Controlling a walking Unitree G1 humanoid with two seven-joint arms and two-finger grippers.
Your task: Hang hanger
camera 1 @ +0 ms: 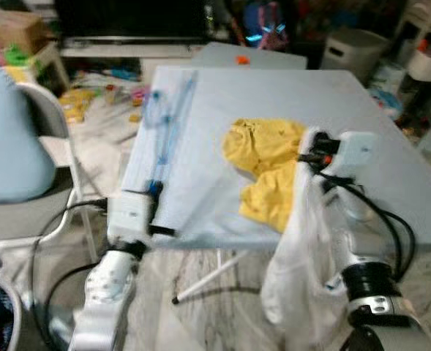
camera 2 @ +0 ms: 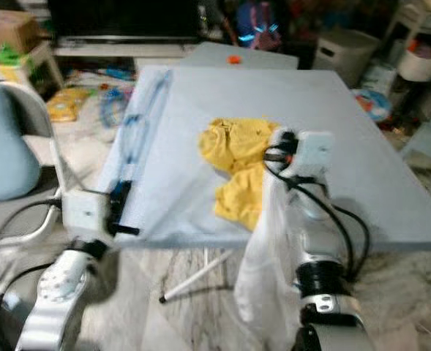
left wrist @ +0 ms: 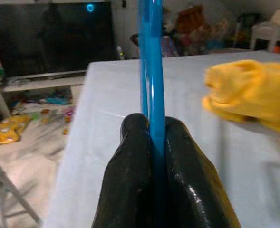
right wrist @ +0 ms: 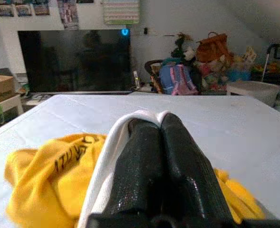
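A translucent blue hanger is held up over the left side of the pale blue table. My left gripper is shut on its near end, and the blue bar runs out between the black fingers. My right gripper is at the table's front edge, shut on a white garment that hangs down toward the floor. The white cloth wraps over the closed fingers. A crumpled yellow garment lies on the table beside the right gripper.
A white chair with a pale blue cover stands at the left. Toys litter the floor beyond it. A dark television and bags are behind the table. A small orange object sits at the table's far edge.
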